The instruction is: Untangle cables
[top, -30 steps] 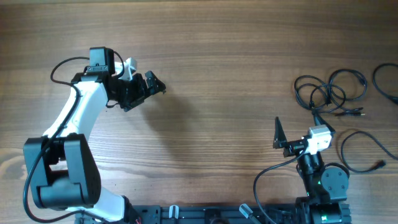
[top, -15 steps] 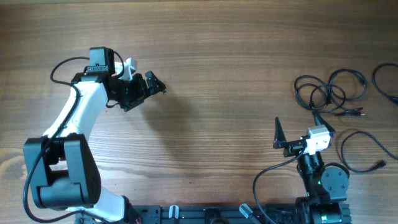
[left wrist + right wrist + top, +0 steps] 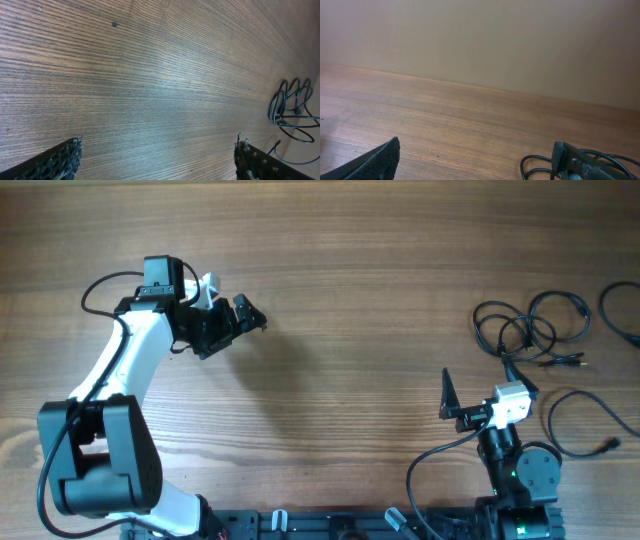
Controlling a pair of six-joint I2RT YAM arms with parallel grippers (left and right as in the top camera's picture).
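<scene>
The cables lie at the table's right side. A loose tangle of thin black loops [image 3: 528, 330] sits there, a single looped cord [image 3: 583, 425] nearer the front, and another cord [image 3: 620, 315] at the right edge. My left gripper [image 3: 238, 318] hovers open and empty over bare wood at the far left. In the left wrist view the gripper [image 3: 157, 157] shows its fingers wide apart, with the tangle [image 3: 292, 107] far off at the right. My right gripper [image 3: 482, 380] stands open just in front of the tangle. Its wrist view [image 3: 475, 160] shows a cable loop [image 3: 537, 165] beside the right finger, not between the jaws.
The wooden table [image 3: 350, 270] stretches between the two arms. The right arm's base [image 3: 515, 480] stands at the front edge, with its own thick black wire [image 3: 430, 460] curving beside it. A plain wall [image 3: 480, 40] rises behind the table.
</scene>
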